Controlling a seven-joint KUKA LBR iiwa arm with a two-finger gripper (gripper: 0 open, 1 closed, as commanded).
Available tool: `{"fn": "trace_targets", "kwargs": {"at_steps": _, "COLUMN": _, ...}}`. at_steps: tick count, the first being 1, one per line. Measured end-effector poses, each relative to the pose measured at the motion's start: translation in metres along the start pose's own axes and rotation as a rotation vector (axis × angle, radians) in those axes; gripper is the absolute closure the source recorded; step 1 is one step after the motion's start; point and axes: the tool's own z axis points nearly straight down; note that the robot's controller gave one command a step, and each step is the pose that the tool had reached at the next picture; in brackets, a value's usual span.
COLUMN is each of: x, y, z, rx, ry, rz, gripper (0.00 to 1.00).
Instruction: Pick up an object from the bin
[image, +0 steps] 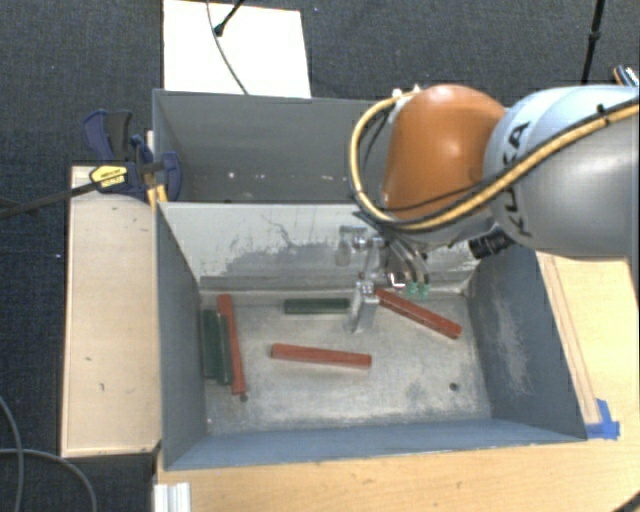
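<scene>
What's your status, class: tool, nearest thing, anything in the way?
Tool low in bin, back centre. Slanted red stick just beside it, arm side. Dark green stick close on the other side.

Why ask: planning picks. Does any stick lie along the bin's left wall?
Yes, a red stick and a green stick lie side by side there.

Inside the bin (520, 350), a pair of bars (231, 340) lies along the left wall. The middle bar (320, 356) sits before the short bar (315, 307), and the slanted bar (425, 315) lies right of the gripper (361, 312).
</scene>
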Motion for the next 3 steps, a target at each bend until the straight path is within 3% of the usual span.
{"fn": "trace_targets", "kwargs": {"at_steps": 1, "x": 0.0067, "y": 0.0007, "z": 0.1392, "rx": 0.001, "ry": 0.007, "rz": 0.163, "gripper": 0.00}}
{"fn": "trace_targets", "kwargs": {"at_steps": 2, "x": 0.0034, "y": 0.0012, "z": 0.1320, "rx": -0.001, "ry": -0.001, "rz": 0.163, "gripper": 1.00}}
{"fn": "trace_targets", "kwargs": {"at_steps": 3, "x": 0.0039, "y": 0.0007, "z": 0.1347, "rx": 0.000, "ry": -0.002, "rz": 0.164, "gripper": 0.00}}
